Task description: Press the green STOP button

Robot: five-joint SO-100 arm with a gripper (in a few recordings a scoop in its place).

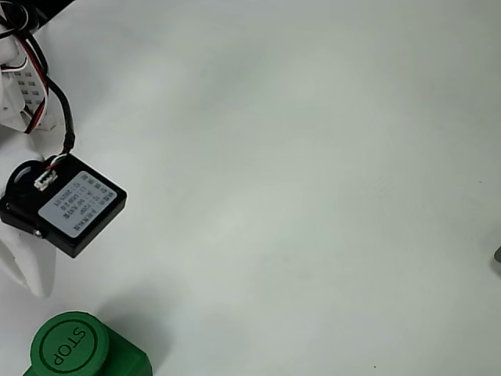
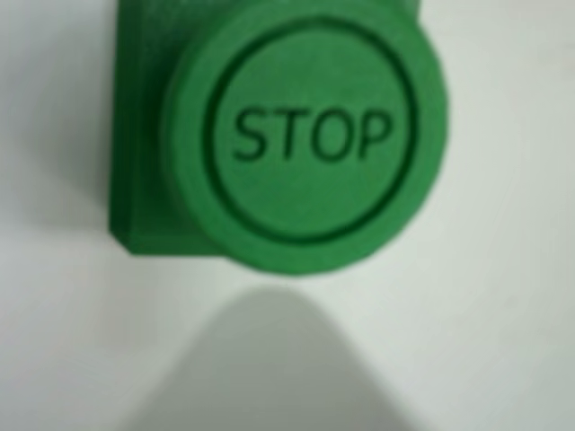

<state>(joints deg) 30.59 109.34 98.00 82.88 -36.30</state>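
The green STOP button (image 1: 69, 345) stands on its square green base at the bottom left corner of the fixed view, its round top with the word STOP facing up. The arm's end comes in from the left edge: a black motor block with a white label (image 1: 66, 205) and, under it, the white gripper (image 1: 30, 270), whose tip hangs just above and left of the button, apart from it. How its jaws stand is hidden. In the wrist view the button (image 2: 310, 135) is close and blurred in the upper middle, with the grey, blurred tip of the gripper below it.
White tabletop (image 1: 313, 172) spreads over the middle and right of the fixed view. Red and black cables (image 1: 48, 86) run from the upper left down to the motor block. A small dark object (image 1: 498, 258) peeks in at the right edge.
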